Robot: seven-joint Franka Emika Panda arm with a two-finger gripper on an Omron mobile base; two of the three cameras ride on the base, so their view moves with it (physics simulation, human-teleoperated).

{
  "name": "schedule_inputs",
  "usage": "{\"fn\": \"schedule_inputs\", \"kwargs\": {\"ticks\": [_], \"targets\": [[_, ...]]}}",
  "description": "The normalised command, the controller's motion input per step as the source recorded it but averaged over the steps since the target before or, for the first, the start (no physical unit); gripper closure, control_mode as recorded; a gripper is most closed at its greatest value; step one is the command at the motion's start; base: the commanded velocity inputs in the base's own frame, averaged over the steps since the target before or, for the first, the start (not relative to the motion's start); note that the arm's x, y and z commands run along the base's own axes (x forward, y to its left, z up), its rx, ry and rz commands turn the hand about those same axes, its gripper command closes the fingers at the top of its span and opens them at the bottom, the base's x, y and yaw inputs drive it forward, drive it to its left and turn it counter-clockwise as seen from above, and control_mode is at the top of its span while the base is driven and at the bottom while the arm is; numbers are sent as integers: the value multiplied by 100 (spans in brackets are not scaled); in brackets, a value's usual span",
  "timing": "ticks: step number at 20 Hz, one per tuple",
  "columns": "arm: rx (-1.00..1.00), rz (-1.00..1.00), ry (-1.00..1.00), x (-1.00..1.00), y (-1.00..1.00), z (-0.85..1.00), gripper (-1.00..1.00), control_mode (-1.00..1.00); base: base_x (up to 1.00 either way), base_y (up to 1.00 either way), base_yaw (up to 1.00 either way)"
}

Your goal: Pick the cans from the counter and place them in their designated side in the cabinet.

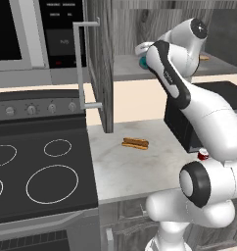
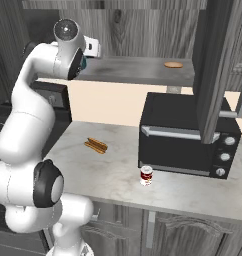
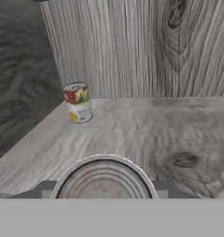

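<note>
- The white arm is raised into the open grey wood-grain cabinet (image 2: 143, 35), its hand held over the left part of the grey shelf (image 2: 138, 70).
- The pincer (image 3: 103, 196) is closed on a teal can (image 1: 141, 62); in the hand view the can's silver top is seen large and close between the fingertips (image 3: 45, 187), and in the left base view a sliver of teal is seen beside the wrist.
- Whether the teal can rests on the shelf or is held just above it cannot be told.
- A second small can with a red, yellow and white label (image 3: 77, 102) is seen upright in the hand view, on the shelf, near the corner where the cabinet's side wall and back wall meet.
- A flat tan item (image 2: 173, 64) lies on the right part of the shelf, well apart from the hand.
- A red can with a white band (image 2: 146, 176) stands upright on the marbled desk (image 2: 108, 170), just in front of the black oven (image 2: 185, 140).
- A hot dog in a bun (image 2: 96, 145) lies on the desk, left of the red can and apart from it.
- The cabinet door (image 1: 102, 63), with its silver bar handle (image 1: 81, 63), stands open beside the stovetop (image 1: 37, 171).
</note>
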Motion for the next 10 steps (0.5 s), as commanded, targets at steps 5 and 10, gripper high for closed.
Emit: {"fn": "schedule_inputs", "kwargs": {"ticks": [5,10], "targets": [[2,1,2,21,11,0,100,-100,0,0,0],[1,2,0,24,14,0,100,-100,0,0,0]]}}
